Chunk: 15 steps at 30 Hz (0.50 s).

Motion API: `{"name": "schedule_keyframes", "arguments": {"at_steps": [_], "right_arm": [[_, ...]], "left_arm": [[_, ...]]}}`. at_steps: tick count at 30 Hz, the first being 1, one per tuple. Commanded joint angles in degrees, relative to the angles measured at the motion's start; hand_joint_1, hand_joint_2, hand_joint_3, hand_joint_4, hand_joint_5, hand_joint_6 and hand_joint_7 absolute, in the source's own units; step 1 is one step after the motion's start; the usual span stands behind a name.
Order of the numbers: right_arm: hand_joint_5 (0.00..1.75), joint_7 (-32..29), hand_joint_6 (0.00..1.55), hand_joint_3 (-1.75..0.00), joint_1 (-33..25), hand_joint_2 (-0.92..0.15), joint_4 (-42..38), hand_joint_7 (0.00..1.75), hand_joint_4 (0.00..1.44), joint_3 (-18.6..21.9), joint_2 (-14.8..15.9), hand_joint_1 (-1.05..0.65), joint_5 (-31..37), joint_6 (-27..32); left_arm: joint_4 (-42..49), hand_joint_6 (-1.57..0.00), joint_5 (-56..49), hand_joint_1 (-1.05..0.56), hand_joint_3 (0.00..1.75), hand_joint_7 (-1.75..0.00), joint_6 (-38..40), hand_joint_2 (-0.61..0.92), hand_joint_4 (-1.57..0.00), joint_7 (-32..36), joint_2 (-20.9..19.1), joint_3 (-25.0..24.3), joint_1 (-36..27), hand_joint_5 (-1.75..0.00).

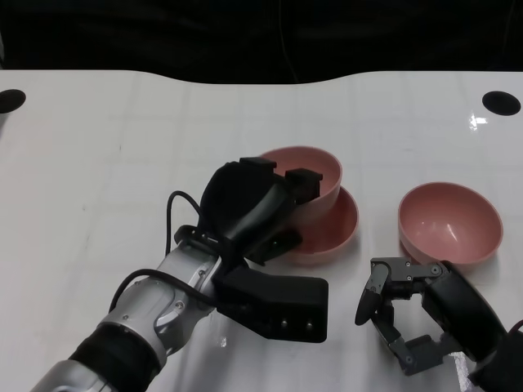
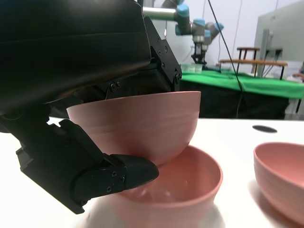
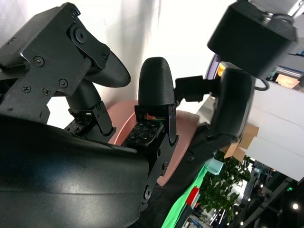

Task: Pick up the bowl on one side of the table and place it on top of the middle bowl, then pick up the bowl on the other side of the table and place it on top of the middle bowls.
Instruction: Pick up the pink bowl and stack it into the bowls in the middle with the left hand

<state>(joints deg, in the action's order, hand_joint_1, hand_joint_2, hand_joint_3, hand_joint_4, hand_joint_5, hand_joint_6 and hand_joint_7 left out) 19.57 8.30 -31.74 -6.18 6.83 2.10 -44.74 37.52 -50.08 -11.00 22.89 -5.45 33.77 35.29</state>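
Note:
My left hand (image 1: 249, 208) grips a pink bowl (image 1: 312, 175) by its rim, fingers over the edge and thumb beneath. That bowl (image 2: 137, 124) is held tilted just above the middle pink bowl (image 1: 331, 230), not yet set down in it (image 2: 190, 190). A third pink bowl (image 1: 449, 222) stands alone to the right, also at the edge of the left wrist view (image 2: 282, 178). My right hand (image 1: 409, 314) hovers just in front of that bowl, fingers closed and empty. In the right wrist view the fingers (image 3: 154, 88) are closed before a pink bowl (image 3: 178, 137).
The white table (image 1: 106, 163) has two dark round holes (image 1: 500, 102) at its far corners. A dark gap lies beyond the back edge. The left forearm (image 1: 147, 318) crosses the near left of the table.

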Motion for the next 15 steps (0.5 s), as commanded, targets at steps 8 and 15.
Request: {"name": "schedule_keyframes", "arguments": {"at_steps": [8, 15], "right_arm": [[1.73, 1.0, 0.81, -1.48, -0.08, -0.27, 0.39, 1.35, 0.85, -0.11, 0.54, -0.08, -1.32, 0.2], [1.74, 1.67, 0.8, -1.5, 0.08, -0.26, 0.0, 1.36, 0.84, -0.15, 0.64, -0.06, -1.76, -0.5]], "left_arm": [[4.48, -0.77, 1.12, -0.31, 0.72, -1.17, -1.74, 0.63, -0.77, -0.96, 1.32, 0.99, 3.53, -1.7], [6.25, -0.51, 0.53, -0.35, 0.15, -0.16, -2.07, 0.91, -0.49, -4.09, 0.75, 2.61, 4.48, -0.73]]}}
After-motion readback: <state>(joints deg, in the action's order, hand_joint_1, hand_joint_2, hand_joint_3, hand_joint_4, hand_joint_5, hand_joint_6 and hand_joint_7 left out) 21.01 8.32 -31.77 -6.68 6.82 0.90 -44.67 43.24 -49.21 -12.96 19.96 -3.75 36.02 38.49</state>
